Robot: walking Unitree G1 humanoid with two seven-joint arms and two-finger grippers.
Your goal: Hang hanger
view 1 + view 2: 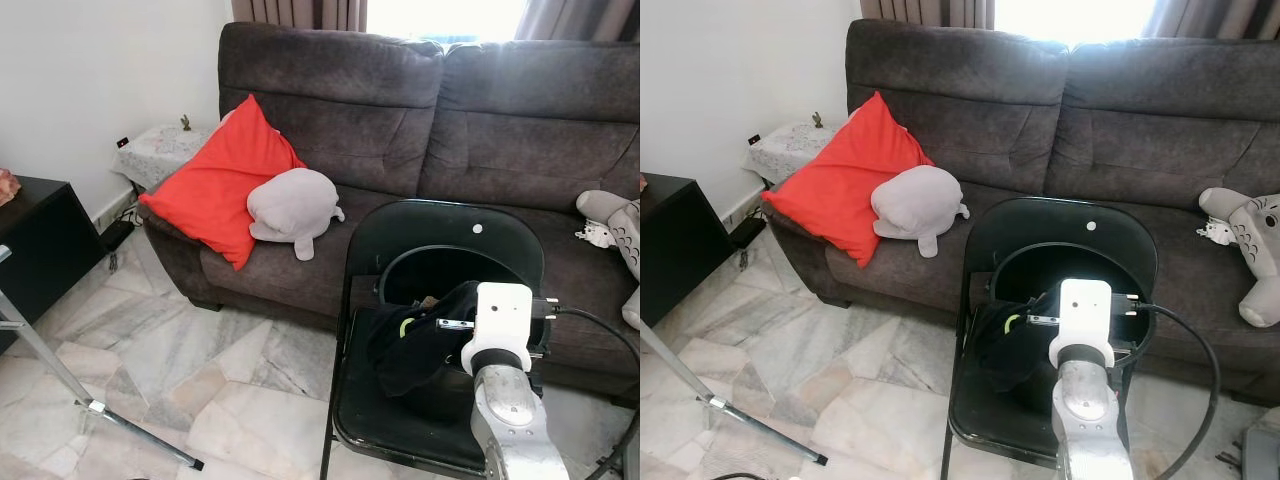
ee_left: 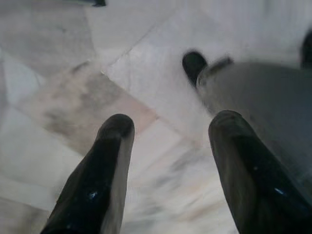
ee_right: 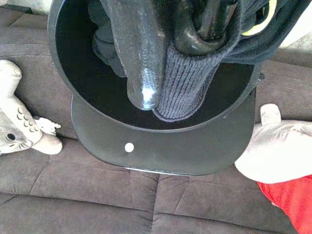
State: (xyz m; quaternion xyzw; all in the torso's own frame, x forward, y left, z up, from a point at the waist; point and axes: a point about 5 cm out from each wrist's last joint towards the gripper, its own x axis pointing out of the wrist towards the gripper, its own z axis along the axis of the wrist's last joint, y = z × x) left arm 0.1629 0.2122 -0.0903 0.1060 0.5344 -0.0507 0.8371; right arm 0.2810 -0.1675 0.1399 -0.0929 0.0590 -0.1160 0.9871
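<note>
In the head views a black folding chair (image 1: 440, 250) stands in the lower right of the frame, in front of a dark brown sofa (image 1: 400, 110) that runs across the upper half. The right arm rises from the bottom edge over the chair seat, and the right gripper (image 3: 180, 58) is buried in a dark garment (image 1: 420, 345) with a yellow-green trim that hangs at the chair's seat. The right wrist view gives what the head views hide: one long black finger (image 3: 139, 53) lies against a dark ribbed knit sleeve (image 3: 183, 80), and a dark curved bar, seemingly the hanger (image 3: 195, 34), sits between the fingers under the cloth, so the claw appears clamped on it, though the cloth covers much of the contact. The same view looks past the fingers to the chair's rounded back with a small white dot (image 3: 128, 146) and the sofa cushions beyond. The head views show a red pillow (image 1: 220, 180) at the sofa's left end with a grey plush toy (image 1: 292, 208) touching its lower right side, a grey shark plush (image 1: 1250, 245) at the far right, a black cabinet (image 1: 35, 250) at the left edge and a metal stand leg (image 1: 90, 405) crossing the marble floor (image 1: 230, 370) in the lower left. The left wrist view shows the left gripper (image 2: 168, 126) with its fingers apart, holding nothing, above the marble tiles.
</note>
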